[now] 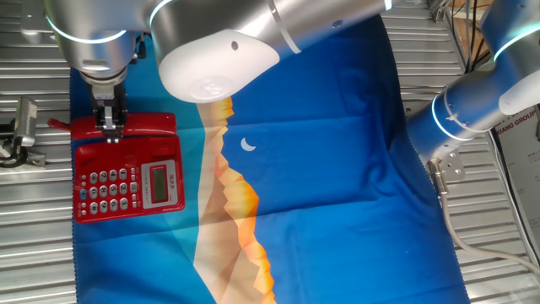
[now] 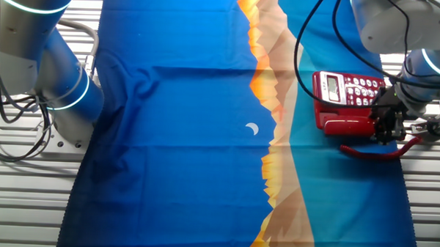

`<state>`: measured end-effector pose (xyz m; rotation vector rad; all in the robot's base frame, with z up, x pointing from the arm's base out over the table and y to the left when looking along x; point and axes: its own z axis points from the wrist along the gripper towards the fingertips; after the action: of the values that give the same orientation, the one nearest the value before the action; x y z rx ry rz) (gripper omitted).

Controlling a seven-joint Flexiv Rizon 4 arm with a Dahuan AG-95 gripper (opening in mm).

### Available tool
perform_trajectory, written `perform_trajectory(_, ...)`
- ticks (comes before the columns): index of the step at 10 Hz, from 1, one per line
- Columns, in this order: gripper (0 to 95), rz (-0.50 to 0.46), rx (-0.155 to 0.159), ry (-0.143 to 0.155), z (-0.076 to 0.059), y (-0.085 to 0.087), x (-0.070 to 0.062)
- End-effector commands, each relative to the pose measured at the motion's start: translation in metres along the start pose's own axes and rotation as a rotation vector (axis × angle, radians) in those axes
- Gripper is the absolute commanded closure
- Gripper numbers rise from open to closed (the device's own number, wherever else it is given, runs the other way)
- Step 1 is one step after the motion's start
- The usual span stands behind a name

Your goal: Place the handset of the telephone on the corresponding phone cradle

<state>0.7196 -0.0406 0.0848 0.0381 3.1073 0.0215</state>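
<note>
The red telephone point(image 1: 128, 181) stands at the left edge of the blue cloth, with grey buttons and a small display. The handset point(image 1: 152, 125) lies along the top edge of the base, over the phone cradle, which it hides. My gripper point(image 1: 110, 127) comes straight down onto the handset left of its middle, fingers closed around it. In the other fixed view the telephone point(image 2: 349, 90) is at the right, and the handset point(image 2: 344, 126) lies along its near edge. There the gripper point(image 2: 387, 123) holds the handset's right end. The red cord point(image 2: 373, 151) curls in front of it.
A blue cloth point(image 1: 337, 169) with an orange and tan mountain print covers the table. A second silver arm point(image 1: 472, 110) with blue rings stands at the right edge. A metal fixture point(image 1: 25, 127) sits left of the phone on the ribbed metal tabletop.
</note>
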Motion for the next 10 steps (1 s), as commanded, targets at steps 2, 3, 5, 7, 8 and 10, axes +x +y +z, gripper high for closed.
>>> perform_trajectory(2, 95.0, -0.011, 0.001, 0.001, -0.0007, 0.0003, 0.0001)
perform_trajectory(3, 95.0, -0.017, 0.003, 0.005, -0.0009, 0.0005, -0.0001)
perform_trajectory(5, 95.0, -0.030, 0.004, 0.013, -0.0009, 0.0005, -0.0001)
perform_trajectory(7, 95.0, -0.032, 0.003, 0.014, -0.0010, 0.0006, -0.0002)
perform_trajectory(8, 95.0, -0.026, 0.002, 0.013, -0.0011, 0.0007, -0.0003)
perform_trajectory(10, 95.0, -0.016, 0.002, 0.010, -0.0011, 0.0007, -0.0003)
